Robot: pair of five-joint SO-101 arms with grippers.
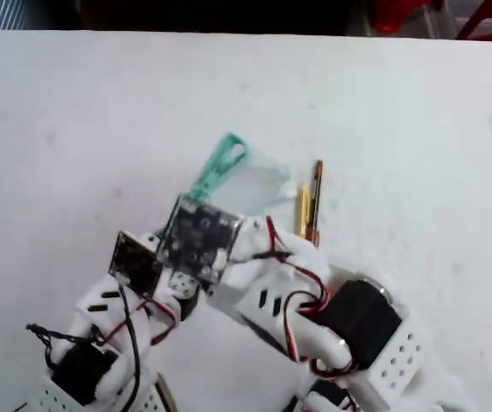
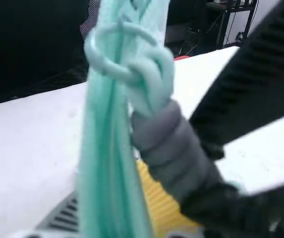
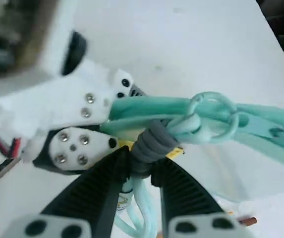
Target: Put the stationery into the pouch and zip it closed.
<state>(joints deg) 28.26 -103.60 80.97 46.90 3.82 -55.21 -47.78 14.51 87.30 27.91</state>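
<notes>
A translucent pouch (image 1: 250, 182) with a teal zip edge is held over the white counter (image 1: 400, 112) between two robot arms. The left gripper (image 3: 113, 119) is clamped on the teal edge, with its fingers pressed onto the fabric. The right gripper (image 3: 141, 159) has its black fingers (image 3: 107, 191) pinched on the grey zipper pull (image 3: 149, 141). A yellow pencil (image 1: 301, 210) and a brown pencil (image 1: 316, 199) lie on the counter just beside the pouch, outside it. The main risk is judged to be that the zip is drawn shut with the stationery left out. The rounded pull could also be lost from the pinch, or the edge dragged out of the left grip, if the pull is made off the zip's line.
</notes>
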